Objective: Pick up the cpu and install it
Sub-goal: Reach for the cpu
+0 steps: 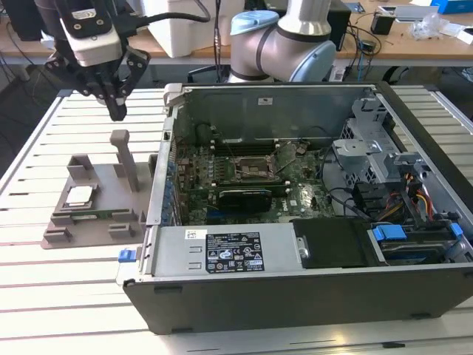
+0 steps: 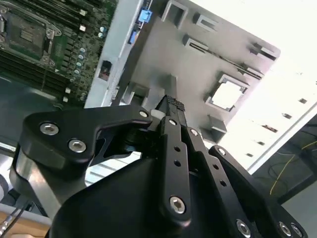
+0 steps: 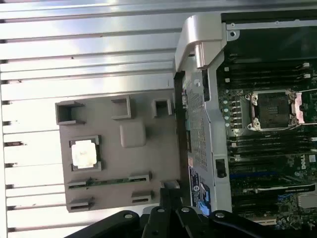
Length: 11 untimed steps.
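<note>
**Cpu waits below and to one side of the raised tool**

The tool [image 1: 117, 109] hangs high over the slatted worktop [image 1: 44, 274]. Its fingers are pressed together on nothing, roughly above the upright post [image 1: 124, 157] of the grey fixture [image 1: 107, 188]. The cpu [image 1: 79, 196] lies flat in a square recess of that fixture. It is lower than the tool and off toward the worktop's near edge and its edge on the exterior view's left. Being square, it has no long axis; its sides run with the fixture's. The open computer case [image 1: 295, 281] stands just beside the fixture's other side.

cpu [image 2: 227, 95] glare-bleached in second wrist view; computer case [image 1: 295, 303] cut at exterior view's right edge.
</note>
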Each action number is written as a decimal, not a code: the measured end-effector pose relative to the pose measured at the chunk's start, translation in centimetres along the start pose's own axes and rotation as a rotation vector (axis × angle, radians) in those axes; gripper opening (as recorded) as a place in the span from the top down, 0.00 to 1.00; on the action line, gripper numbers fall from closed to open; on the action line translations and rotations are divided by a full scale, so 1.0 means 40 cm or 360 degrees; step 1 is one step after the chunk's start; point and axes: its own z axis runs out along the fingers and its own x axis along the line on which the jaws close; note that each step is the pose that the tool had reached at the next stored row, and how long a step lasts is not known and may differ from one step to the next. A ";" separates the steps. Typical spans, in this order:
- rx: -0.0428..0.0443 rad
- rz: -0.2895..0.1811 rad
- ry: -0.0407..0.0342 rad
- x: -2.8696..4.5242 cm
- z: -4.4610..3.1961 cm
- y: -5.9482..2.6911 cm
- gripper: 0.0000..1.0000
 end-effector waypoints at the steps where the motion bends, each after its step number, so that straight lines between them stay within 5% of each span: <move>1: 0.0000 0.0000 0.0000 0.010 0.000 -0.001 0.89; 11: 0.0000 0.0000 0.0000 0.079 -0.002 -0.006 0.89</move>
